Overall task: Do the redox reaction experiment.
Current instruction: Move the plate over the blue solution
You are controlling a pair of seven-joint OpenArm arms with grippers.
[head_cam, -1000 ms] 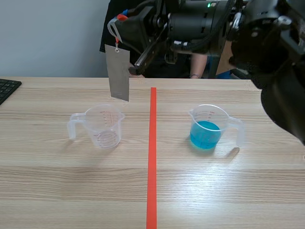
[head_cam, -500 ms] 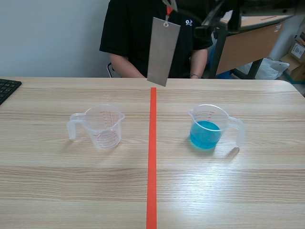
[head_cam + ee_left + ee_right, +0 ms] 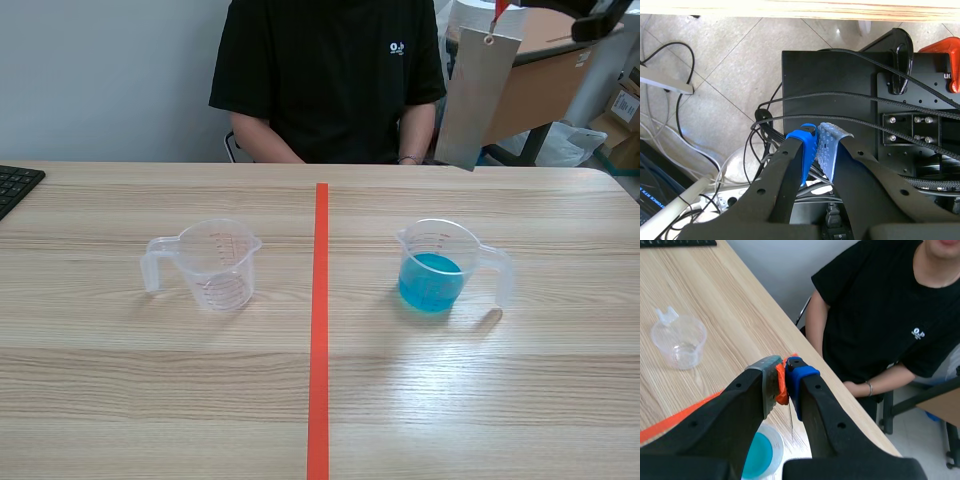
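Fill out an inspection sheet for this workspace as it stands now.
Surface: wooden table, orange tape line down its middle.
Job's things: empty clear cup left of the line; cup of blue liquid right of it; metal plate hanging in the air on that side from an orange tag.
Clutter: keyboard corner at the table's left edge.
Grippers: right gripper shut on the orange tag; left gripper shut on nothing, below the table edge.
Cables: black cables across a black base and the floor.
Surroundings: person seated across the table.

Edge-cropped keyboard (image 3: 17,186), orange tag (image 3: 499,11) clipped at top
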